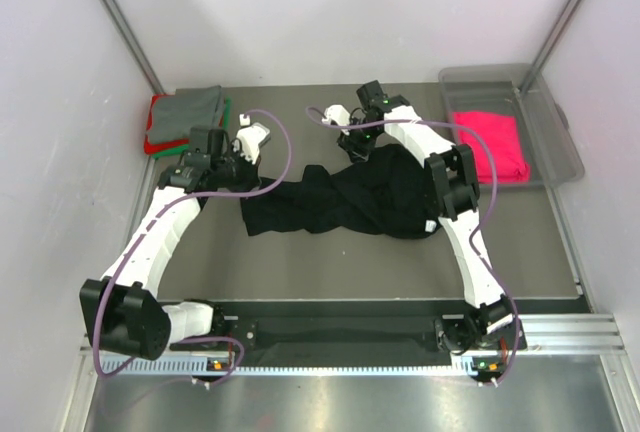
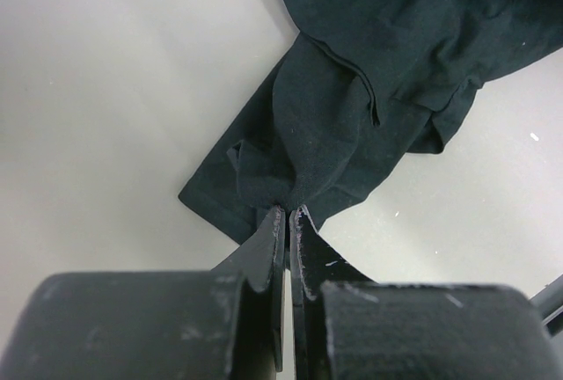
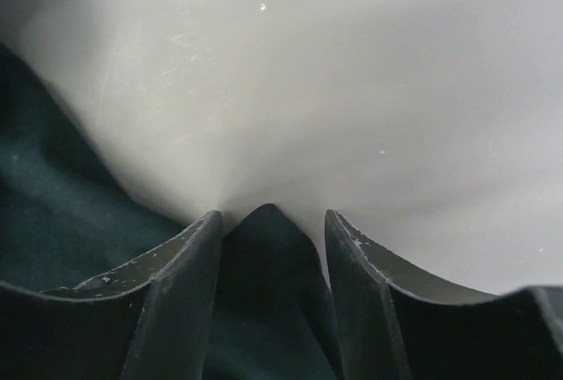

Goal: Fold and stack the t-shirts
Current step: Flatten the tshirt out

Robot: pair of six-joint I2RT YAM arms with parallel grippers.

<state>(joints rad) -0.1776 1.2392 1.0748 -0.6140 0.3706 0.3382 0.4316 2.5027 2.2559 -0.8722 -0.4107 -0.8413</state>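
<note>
Lying crumpled and twisted across the middle of the table, the black t-shirt stretches from a narrow left end to a bunched, wider right part. The left gripper has its jaws pressed together on the edge of that narrow end, which rises well off the table to the fingertips. The right gripper stands at the far edge of the shirt's right part, jaws part-way apart, with a peaked fold of black cloth filling the gap between them. In the far-left corner a grey t-shirt lies folded on a red t-shirt, with a green t-shirt showing at the stack's edge. At far right a hot-pink t-shirt lies inside the clear plastic bin.
</note>
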